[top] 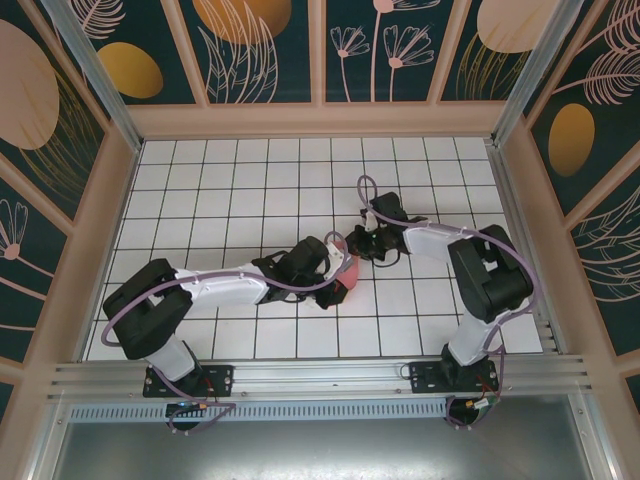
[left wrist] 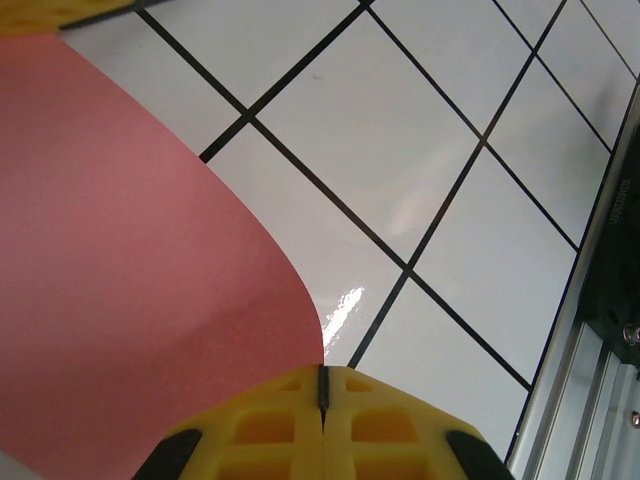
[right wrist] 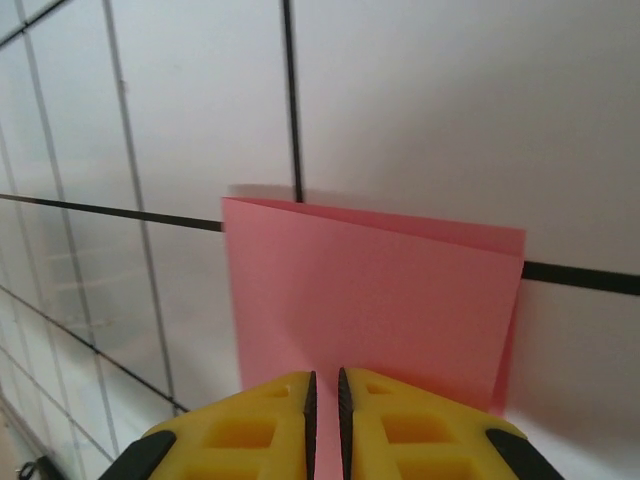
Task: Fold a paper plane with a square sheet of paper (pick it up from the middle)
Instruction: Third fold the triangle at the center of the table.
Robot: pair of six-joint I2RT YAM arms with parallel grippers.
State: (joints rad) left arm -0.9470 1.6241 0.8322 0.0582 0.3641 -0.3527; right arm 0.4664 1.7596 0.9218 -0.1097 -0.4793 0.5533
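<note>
Salmon pink, the square sheet of paper (top: 348, 272) is near the middle of the white-tiled desk (top: 250, 190), between the two hands. From the right wrist it (right wrist: 370, 300) is doubled over into a rectangle, the long axis running across the view, and the open edges point away from the fingers and tilt slightly down to the right. The right hand (right wrist: 325, 400) is slightly open over the sheet, pink showing in the thin slit between the yellow fingers (right wrist: 250, 425). From the left wrist the sheet (left wrist: 130, 300) bows in a curve above the tiles, and the left hand (left wrist: 322, 400) is clamped tight where that curved edge meets its seam
</note>
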